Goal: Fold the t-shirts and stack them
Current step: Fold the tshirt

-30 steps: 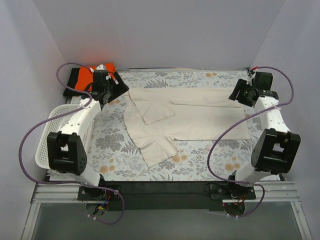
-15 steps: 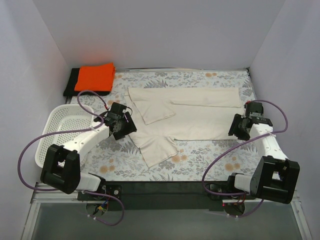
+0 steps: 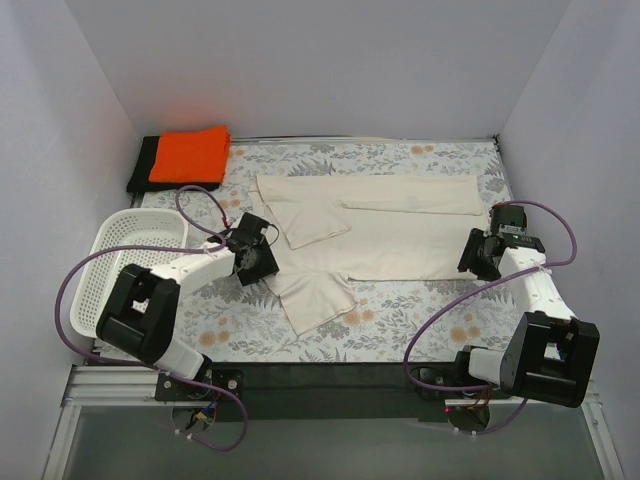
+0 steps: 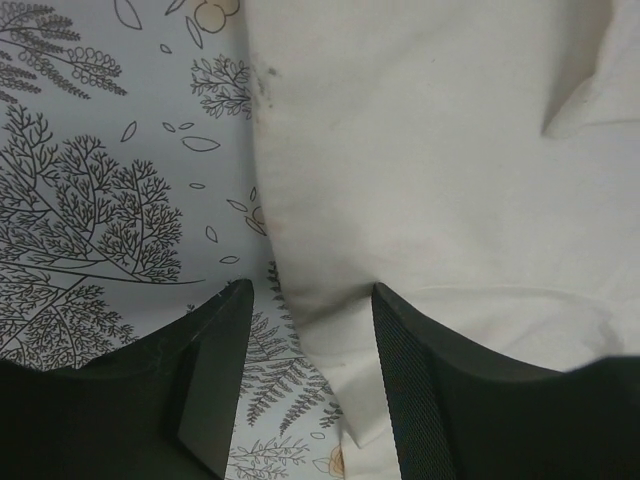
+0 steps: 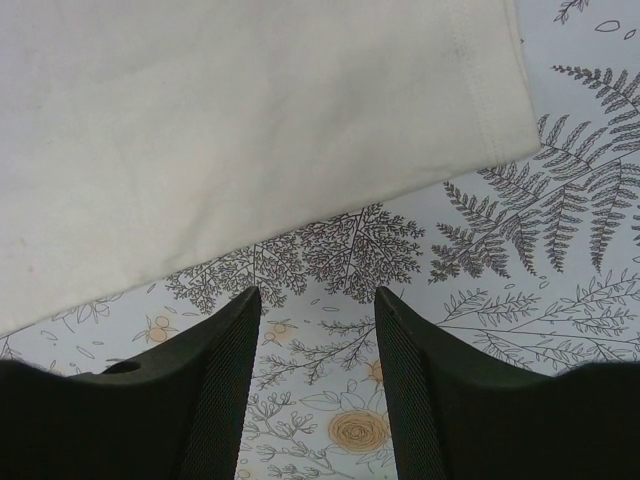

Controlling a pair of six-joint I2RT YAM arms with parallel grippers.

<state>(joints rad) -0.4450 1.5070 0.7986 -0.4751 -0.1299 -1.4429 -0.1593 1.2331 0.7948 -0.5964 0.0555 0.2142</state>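
Observation:
The cream t-shirt (image 3: 390,235) lies spread on the floral cloth, one sleeve folded over its body. My left gripper (image 3: 266,262) is low at the shirt's left edge. In the left wrist view the left gripper (image 4: 312,290) is open, astride the cream t-shirt's edge (image 4: 430,150), with cloth between the fingers but not pinched. My right gripper (image 3: 470,264) is by the shirt's near right corner. In the right wrist view the right gripper (image 5: 317,295) is open over bare tablecloth, just short of the cream t-shirt's hem (image 5: 220,120). A folded orange t-shirt (image 3: 190,155) rests on a black t-shirt (image 3: 140,165) at the back left.
A white perforated basket (image 3: 110,250) stands at the left edge beside the left arm. The floral tablecloth (image 3: 420,310) covers the table, with walls close on three sides. Purple cables loop off both arms.
Both arms came from the back of the table down to the cream shirt's near edge. The left gripper then slid onto the shirt's left edge, and both pairs of jaws narrowed.

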